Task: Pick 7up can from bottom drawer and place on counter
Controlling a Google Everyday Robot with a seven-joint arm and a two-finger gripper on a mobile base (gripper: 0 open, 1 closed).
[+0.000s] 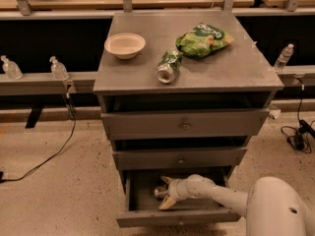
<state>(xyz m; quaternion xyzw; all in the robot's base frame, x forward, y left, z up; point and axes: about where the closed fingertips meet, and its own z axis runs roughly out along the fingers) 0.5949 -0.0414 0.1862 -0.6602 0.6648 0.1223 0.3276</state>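
The bottom drawer of the grey cabinet is pulled open. The 7up can lies inside it on its side, with its shiny end facing left. My gripper reaches into the drawer from the right. It is open, with one pale finger behind the can and the other in front, straddling it. The counter is the cabinet's scuffed grey top. It holds a darker green can lying on its side.
A white bowl and a green chip bag also sit on the counter. The two upper drawers are slightly ajar. Plastic bottles stand on side rails. Cables lie on the floor. My arm's white body fills the lower right.
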